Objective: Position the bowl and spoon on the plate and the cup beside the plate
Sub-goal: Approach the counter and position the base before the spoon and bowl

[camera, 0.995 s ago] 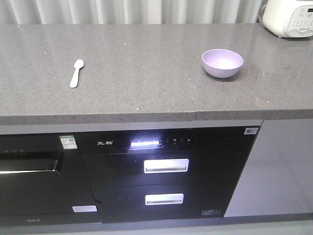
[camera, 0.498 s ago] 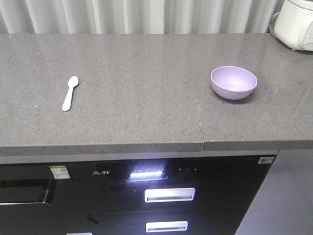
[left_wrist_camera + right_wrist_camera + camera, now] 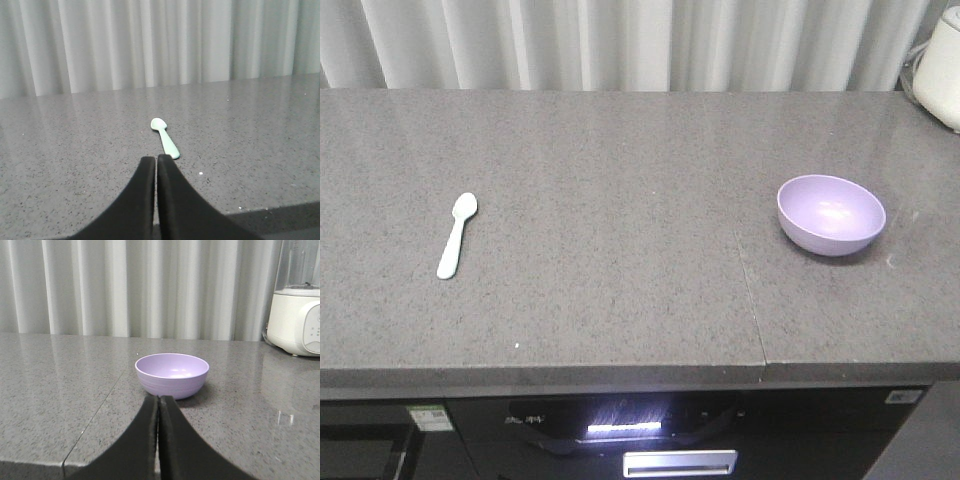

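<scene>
- The left hand (image 3: 155, 159) is resting with its fingers pressed together, gripping nothing.
- The spoon (image 3: 165, 137) is lying on the counter (image 3: 620, 180) straight ahead of that hand. Its handle end is nearest, and its long axis is running almost directly away, leaning slightly left.
- The right hand (image 3: 158, 399) is also closed and empty, facing the upright bowl (image 3: 172, 374) dead ahead.
- Spoon and bowl are sitting well apart, so judging 1 item per arm: spoon to left, bowl to right.
- Plate and cup are not showing in any view.

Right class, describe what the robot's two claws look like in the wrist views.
Only the claws show. The left claw has two smooth matte-black fingers, broad at the base, curving to narrow tips. The right claw looks identical. No cables, markings or arm links are visible.
</scene>
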Robot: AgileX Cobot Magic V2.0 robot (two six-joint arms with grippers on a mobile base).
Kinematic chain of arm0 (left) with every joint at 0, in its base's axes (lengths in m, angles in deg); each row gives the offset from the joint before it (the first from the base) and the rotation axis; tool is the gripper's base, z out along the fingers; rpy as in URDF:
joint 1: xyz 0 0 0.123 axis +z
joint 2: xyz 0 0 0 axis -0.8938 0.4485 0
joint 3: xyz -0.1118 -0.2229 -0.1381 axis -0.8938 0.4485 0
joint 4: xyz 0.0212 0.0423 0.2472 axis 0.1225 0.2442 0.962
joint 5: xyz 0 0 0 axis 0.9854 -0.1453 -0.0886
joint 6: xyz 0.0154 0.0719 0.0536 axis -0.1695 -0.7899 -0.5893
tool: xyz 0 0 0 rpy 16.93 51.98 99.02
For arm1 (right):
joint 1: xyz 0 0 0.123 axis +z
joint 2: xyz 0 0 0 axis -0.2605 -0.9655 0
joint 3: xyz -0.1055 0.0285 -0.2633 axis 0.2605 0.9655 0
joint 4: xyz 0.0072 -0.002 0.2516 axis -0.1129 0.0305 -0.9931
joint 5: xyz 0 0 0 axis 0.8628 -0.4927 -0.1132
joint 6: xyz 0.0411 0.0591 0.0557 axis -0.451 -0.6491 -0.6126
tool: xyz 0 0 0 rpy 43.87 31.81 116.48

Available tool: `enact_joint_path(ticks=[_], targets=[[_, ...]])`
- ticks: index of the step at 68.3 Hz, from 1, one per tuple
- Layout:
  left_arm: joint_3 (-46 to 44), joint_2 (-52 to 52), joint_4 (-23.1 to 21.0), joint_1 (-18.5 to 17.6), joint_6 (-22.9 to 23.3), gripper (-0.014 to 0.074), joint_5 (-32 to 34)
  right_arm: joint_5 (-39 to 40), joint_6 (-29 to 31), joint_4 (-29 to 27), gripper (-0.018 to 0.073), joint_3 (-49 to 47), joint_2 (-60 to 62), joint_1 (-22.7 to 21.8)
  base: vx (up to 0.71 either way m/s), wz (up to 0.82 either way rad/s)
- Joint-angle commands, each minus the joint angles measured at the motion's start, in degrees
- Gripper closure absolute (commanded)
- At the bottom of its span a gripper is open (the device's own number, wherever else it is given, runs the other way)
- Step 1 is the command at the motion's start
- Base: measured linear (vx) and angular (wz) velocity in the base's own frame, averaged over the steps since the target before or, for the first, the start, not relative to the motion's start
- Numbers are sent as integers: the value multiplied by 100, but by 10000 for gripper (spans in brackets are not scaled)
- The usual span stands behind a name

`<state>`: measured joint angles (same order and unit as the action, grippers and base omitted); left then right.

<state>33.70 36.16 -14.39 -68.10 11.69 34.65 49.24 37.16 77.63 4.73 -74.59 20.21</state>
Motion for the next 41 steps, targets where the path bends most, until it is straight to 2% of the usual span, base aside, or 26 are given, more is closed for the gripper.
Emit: enact_joint_path(ticks=[1, 41], targets=[[-100, -83, -47, -4, 24, 603, 404, 416, 37, 20, 570, 48, 38, -20, 16, 3], [-100, -83, -47, -4, 24, 603, 404, 416, 37, 20, 570, 48, 38, -20, 13, 2]])
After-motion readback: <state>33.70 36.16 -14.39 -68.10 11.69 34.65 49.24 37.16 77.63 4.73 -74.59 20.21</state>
